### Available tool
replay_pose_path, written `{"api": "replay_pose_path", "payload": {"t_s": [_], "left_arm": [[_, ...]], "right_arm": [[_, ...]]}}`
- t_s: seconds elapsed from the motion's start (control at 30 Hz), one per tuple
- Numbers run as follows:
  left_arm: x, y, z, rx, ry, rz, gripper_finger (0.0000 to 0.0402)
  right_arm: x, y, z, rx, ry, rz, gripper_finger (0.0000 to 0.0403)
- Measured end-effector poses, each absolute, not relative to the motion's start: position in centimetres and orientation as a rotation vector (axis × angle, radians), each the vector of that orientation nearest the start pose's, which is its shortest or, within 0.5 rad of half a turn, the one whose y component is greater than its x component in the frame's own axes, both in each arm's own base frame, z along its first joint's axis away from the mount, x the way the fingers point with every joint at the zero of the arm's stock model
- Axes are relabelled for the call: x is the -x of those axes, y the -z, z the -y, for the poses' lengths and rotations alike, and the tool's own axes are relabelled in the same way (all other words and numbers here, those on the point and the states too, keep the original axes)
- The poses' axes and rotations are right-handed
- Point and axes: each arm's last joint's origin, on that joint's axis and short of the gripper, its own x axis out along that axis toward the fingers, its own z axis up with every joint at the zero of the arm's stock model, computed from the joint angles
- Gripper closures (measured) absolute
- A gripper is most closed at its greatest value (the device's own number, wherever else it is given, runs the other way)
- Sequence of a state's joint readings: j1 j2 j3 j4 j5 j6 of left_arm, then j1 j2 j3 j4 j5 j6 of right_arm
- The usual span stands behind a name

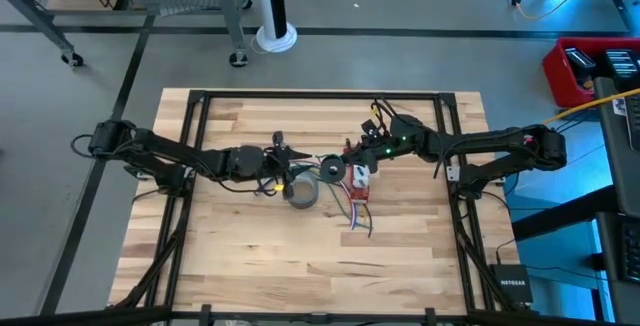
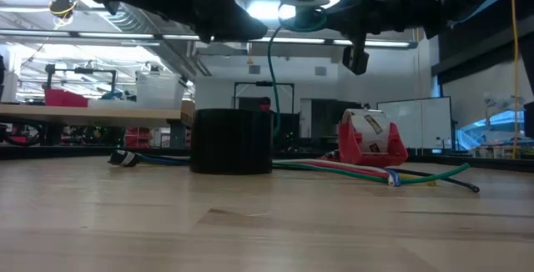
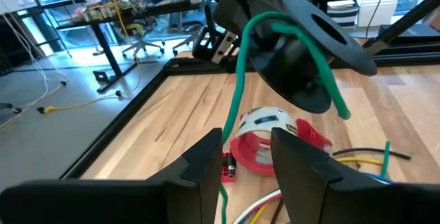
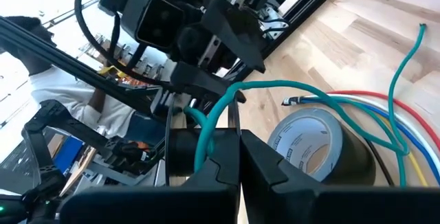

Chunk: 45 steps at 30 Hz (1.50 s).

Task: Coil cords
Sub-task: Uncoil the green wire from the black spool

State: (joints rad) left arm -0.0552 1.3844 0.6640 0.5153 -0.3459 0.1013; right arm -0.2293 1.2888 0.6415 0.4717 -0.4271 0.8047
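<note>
A thin green cord loops over a black spool that hangs above the table's middle, and its free end dangles off the spool. My right gripper is shut on that spool. From the spool the cord drops between the spread fingers of my left gripper, which stands open just left of the spool. In the low view the green cord hangs down behind the grey tape roll. My left gripper has the green cord running down between its fingers, close along the inner side of one finger; whether it touches the cord I cannot tell. My right gripper pinches the thin edge of one spool flange between its two shut fingers, coming almost level from the table's right side. The spool is lifted clear of the table.
The grey tape roll stands under the two grippers. A red tape dispenser sits right of it. Several loose cords in red, white, blue and yellow lie toward the near edge. A black frame rims the table.
</note>
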Motion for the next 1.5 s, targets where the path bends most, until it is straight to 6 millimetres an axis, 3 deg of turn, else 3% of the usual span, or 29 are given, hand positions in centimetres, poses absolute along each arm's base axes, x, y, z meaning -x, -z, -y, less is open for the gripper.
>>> {"api": "replay_pose_path", "payload": {"t_s": [0.23, 0.47, 0.67, 0.97, 1.27, 1.5], "left_arm": [[-28.9, -22.7, -0.1, -0.137, -0.299, -0.208, 0.0285], [-30.5, -21.8, -0.3, -0.172, -0.259, -0.218, 0.0285], [-30.9, -22.2, -0.7, -0.185, -0.276, -0.199, 0.029], [-30.9, -22.2, -1.0, -0.144, -0.293, -0.193, 0.0394], [-30.8, -21.8, -1.0, -0.18, -0.29, -0.241, 0.0399], [-30.3, -20.3, -1.6, -0.127, -0.344, -0.399, 0.0363]], "right_arm": [[-26.7, -24.1, 5.0, -0.855, -0.124, -0.233, 0.0401], [-26.7, -24.1, 5.0, -0.857, -0.125, -0.234, 0.0401], [-26.7, -24.1, 4.9, -0.856, -0.133, -0.237, 0.0401], [-26.6, -24.1, 4.9, -0.855, -0.133, -0.239, 0.0401], [-26.6, -24.1, 4.8, -0.859, -0.163, -0.256, 0.0401], [-26.6, -24.1, 4.7, -0.865, -0.206, -0.275, 0.0401]]}}
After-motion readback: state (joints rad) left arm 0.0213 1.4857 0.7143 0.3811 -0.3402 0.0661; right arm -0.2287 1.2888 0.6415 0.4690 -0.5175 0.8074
